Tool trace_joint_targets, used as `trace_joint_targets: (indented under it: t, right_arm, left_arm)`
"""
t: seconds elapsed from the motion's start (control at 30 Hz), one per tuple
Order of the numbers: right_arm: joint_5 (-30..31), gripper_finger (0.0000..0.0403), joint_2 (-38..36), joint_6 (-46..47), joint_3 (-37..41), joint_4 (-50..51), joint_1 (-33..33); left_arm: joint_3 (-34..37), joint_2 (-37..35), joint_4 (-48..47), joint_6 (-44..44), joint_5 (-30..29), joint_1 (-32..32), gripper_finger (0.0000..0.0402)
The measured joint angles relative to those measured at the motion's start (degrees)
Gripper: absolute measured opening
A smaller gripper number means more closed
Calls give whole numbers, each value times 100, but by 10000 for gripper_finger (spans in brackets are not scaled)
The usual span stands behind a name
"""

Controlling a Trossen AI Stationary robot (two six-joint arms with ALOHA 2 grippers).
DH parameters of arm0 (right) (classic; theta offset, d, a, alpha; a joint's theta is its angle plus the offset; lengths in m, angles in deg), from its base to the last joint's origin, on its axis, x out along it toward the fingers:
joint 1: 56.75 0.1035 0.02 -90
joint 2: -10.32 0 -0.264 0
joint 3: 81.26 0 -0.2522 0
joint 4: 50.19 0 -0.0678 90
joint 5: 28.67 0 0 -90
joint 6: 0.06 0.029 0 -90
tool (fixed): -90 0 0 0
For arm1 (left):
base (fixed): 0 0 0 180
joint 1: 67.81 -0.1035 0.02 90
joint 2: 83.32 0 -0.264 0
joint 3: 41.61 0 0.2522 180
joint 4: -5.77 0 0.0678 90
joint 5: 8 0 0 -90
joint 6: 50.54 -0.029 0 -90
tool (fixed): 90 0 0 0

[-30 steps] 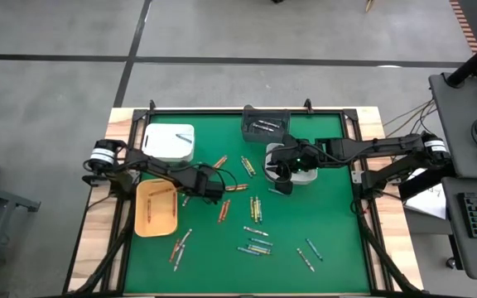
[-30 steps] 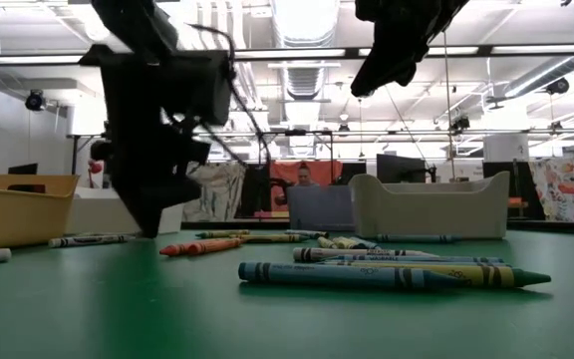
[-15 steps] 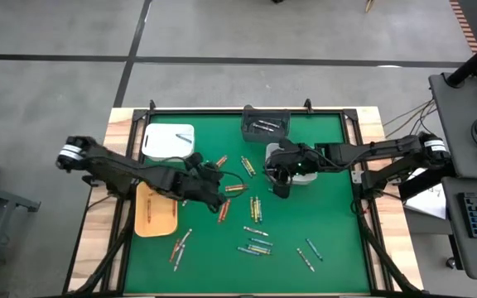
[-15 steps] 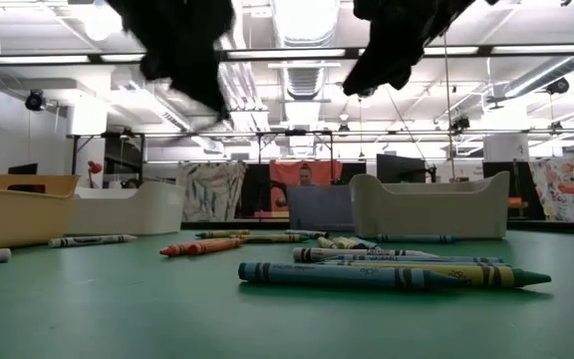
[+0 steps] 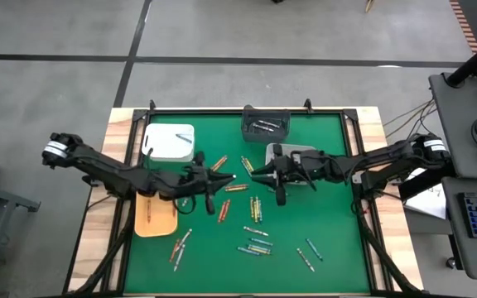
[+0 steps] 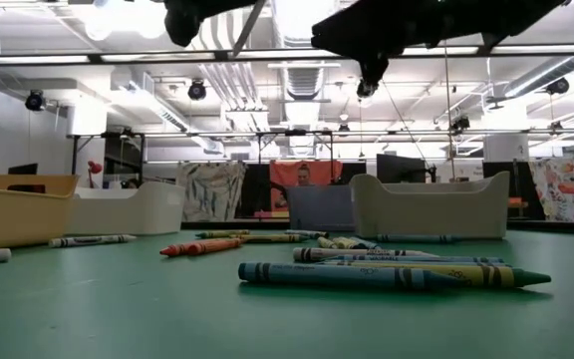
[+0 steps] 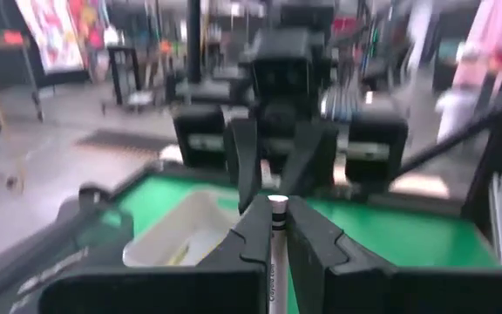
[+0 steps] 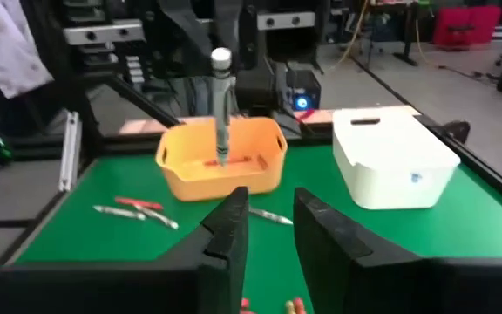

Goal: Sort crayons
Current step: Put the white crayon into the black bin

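Note:
My left gripper (image 5: pixel 222 176) hovers level above the middle of the green mat, shut on a grey-white crayon (image 8: pixel 221 113). Facing it at a short distance is my right gripper (image 5: pixel 255 174), also level. Its fingers (image 8: pixel 234 222) stand open with nothing between them. In the right wrist view the held crayon stands upright in front of the yellow tray (image 8: pixel 220 161). Several loose crayons (image 5: pixel 255 207) in red-orange, yellow, green-blue and grey lie flat on the mat (image 6: pixel 387 274). My left gripper pinches the grey-white crayon between its two fingers (image 7: pixel 251 235), just below the crayon's pale end (image 7: pixel 277 204), which stands out past them. The fingers come level from the table's left and lie across the crayon. The crayon is upright and clear of the table.
A yellow tray (image 5: pixel 156 217) and a white tray (image 5: pixel 170 141) stand at the mat's left. A dark tray (image 5: pixel 265 124) stands at the far edge, and a white bin (image 5: pixel 292 153) lies under my right arm. A black frame rims the mat.
My left gripper has risen from the mat beside the yellow tray. It has tipped from pointing down to level and gone toward the table's middle. My right gripper has tipped to level and come a little toward the left gripper.

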State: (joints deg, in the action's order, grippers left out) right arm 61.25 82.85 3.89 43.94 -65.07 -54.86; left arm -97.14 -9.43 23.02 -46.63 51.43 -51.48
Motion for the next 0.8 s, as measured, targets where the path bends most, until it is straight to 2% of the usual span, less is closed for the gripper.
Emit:
trace_joint_targets:
  t: [0.2,0.37,0.47,0.8]
  right_arm:
    - [0,145,0,-12,5,-297,45]
    - [1,173,0,-20,-5,-382,50]
    - [8,178,2,-148,-61,-394,49]
    - [13,171,2,-261,-94,-470,48]
  left_arm:
    - [543,462,2566,-658,-22,-25,0]
    - [584,976,3696,-978,-24,-89,0]
    - [389,1351,4114,-1045,-25,-187,0]
    - [-489,2148,4114,-1443,11,-256,0]
